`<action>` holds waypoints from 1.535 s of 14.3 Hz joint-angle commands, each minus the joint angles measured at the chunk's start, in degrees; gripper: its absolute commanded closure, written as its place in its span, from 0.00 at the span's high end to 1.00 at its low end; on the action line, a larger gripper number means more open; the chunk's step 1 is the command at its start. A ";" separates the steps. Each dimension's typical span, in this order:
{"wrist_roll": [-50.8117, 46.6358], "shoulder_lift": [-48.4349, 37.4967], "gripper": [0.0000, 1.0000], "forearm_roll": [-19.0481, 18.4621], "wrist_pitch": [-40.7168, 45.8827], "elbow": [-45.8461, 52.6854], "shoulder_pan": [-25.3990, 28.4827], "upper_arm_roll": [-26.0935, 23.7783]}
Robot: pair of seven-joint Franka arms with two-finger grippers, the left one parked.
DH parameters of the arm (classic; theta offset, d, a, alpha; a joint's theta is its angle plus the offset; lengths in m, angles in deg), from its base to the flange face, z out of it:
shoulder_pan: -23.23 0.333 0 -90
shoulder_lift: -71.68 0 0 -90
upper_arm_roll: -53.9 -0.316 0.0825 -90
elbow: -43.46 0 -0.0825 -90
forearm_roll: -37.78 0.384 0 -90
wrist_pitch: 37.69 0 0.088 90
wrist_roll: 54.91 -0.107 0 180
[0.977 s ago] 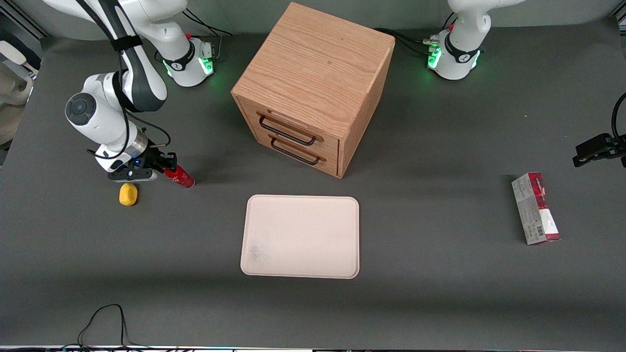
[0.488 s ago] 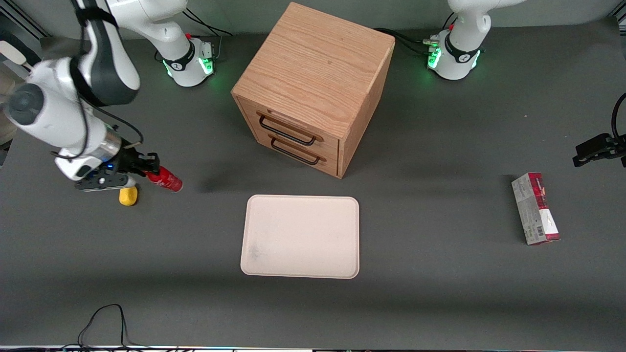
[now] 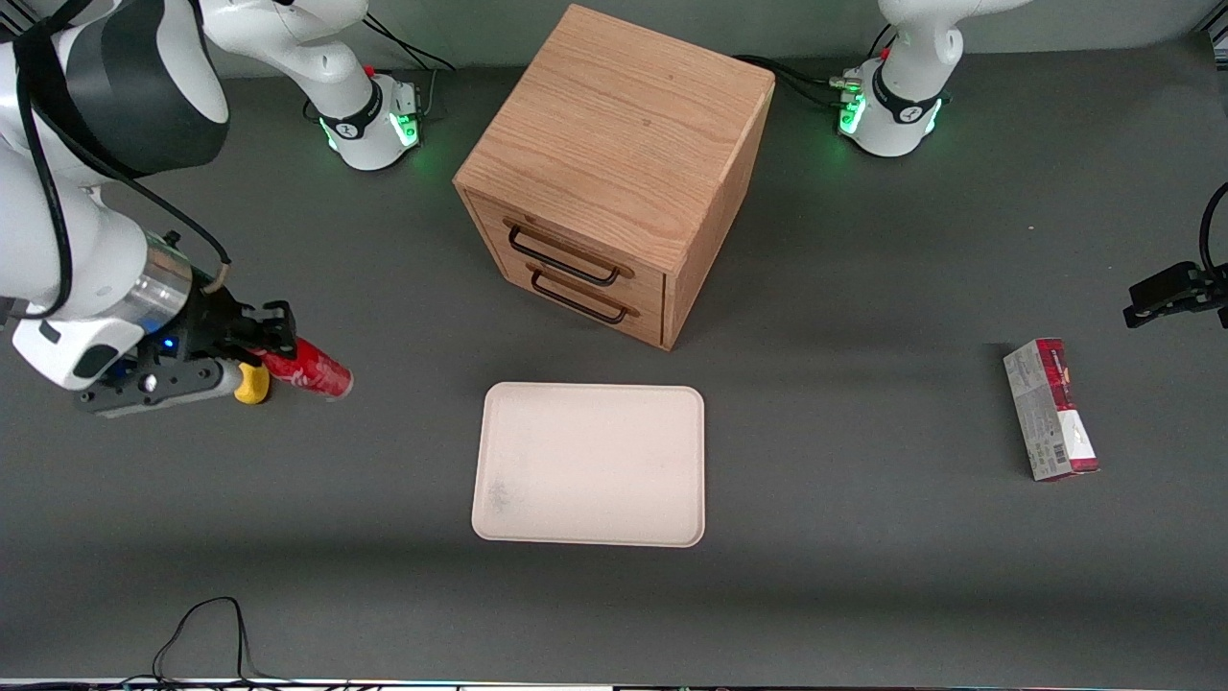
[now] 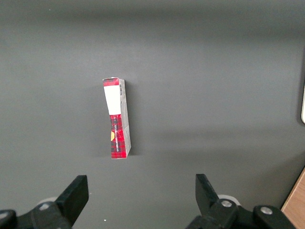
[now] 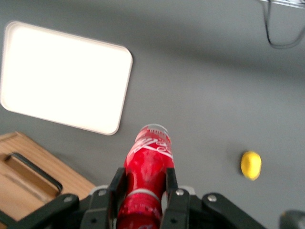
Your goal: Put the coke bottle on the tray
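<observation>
My right gripper point(image 3: 273, 353) is shut on the coke bottle point(image 3: 309, 371), a small glossy red bottle, and holds it lifted off the table at the working arm's end. In the right wrist view the bottle point(image 5: 148, 164) stands out between the two black fingers point(image 5: 116, 187), gripped near its neck, base pointing away from the gripper point(image 5: 143, 187). The cream tray point(image 3: 590, 464) lies flat on the table, in front of the cabinet's drawers, well apart from the bottle toward the table's middle. The tray also shows in the right wrist view point(image 5: 62, 76).
A wooden drawer cabinet point(image 3: 614, 163) with two black handles stands farther from the front camera than the tray. A small yellow lump point(image 3: 254, 384) lies on the table beside the gripper. A red and grey carton point(image 3: 1050, 410) lies toward the parked arm's end.
My gripper has risen off the table with the coke bottle in it, coming up toward the camera. The yellow lump has stayed in place.
</observation>
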 commanded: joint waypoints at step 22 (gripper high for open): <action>-11.86 21.95 1.00 -9.89 -26.03 2.17 -0.17 -12.16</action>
